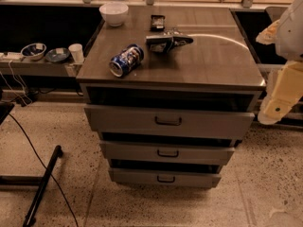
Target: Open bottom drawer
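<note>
The bottom drawer (142, 176) is the lowest of three grey drawers in the cabinet, with a small dark bar handle (166, 178). Its front stands slightly out from the cabinet, with a dark gap above it. The middle drawer (137, 151) and the taller top drawer (123, 119) also stand slightly out. My gripper (278, 103) hangs at the right edge of the view, beside the cabinet's top right corner. It is higher than the cabinet top, well above and to the right of the bottom drawer's handle, and touches nothing.
On the cabinet top (213, 60) lie a blue can (126, 60) on its side, a white bowl (113, 13), a dark packet (168, 40) and a small black object (157, 21). A low shelf at left holds bowls (33, 50) and a cup (75, 52). A black stand leg (42, 186) and cable cross the floor at left.
</note>
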